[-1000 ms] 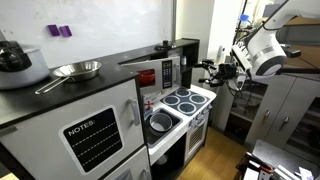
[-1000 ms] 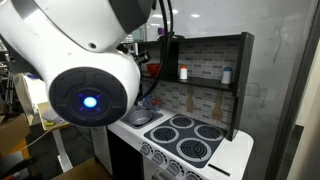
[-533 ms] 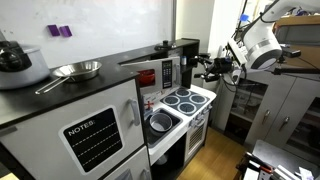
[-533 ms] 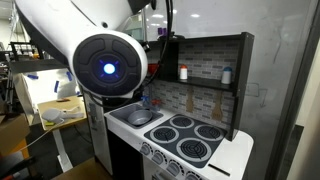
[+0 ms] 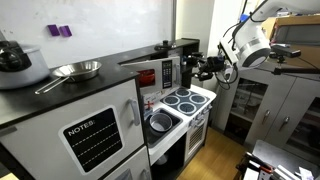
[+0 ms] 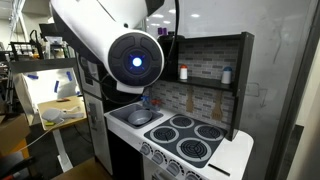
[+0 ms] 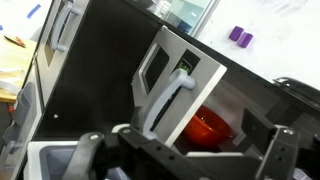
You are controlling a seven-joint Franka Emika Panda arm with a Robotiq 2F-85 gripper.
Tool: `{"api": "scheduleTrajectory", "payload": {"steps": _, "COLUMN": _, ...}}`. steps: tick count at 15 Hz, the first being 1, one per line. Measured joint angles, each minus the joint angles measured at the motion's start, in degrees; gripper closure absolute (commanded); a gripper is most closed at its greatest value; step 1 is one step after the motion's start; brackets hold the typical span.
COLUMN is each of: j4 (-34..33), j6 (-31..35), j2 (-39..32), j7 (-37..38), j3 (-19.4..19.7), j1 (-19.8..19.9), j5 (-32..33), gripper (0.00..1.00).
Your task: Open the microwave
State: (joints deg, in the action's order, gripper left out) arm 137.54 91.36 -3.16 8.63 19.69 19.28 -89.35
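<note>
Just beside the stove top [image 5: 203,93], on its side toward the black counter, sits the microwave [image 5: 150,76], its white-framed door with the dark window facing out over the burners. We hold our gripper [image 5: 202,68] above the microwave side of that stove top, right beside the microwave and touching nothing. In the wrist view the microwave lies straight ahead of the gripper, whose fingers [image 7: 86,152] stand wide apart with nothing between them. The door's handle [image 7: 168,98] is a long white bar along one edge of the door, and in this view its long axis runs slantwise across the gap between the fingers. We judge the door already open, as the red patch beside the handle is a bowl inside the microwave. As we read it, the coming move is a short straight advance to the handle, with the wrist turned so the fingers straddle the bar.
</note>
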Motion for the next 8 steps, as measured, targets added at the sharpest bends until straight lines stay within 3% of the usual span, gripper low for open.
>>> {"api": "scheduleTrajectory", "payload": {"steps": 8, "j4": -7.8, "j6": -0.6, "j2": -6.7, "j7": 1.6, "j3": -1.9, "j1": -1.7, "j5": 0.0, "gripper": 0.00}}
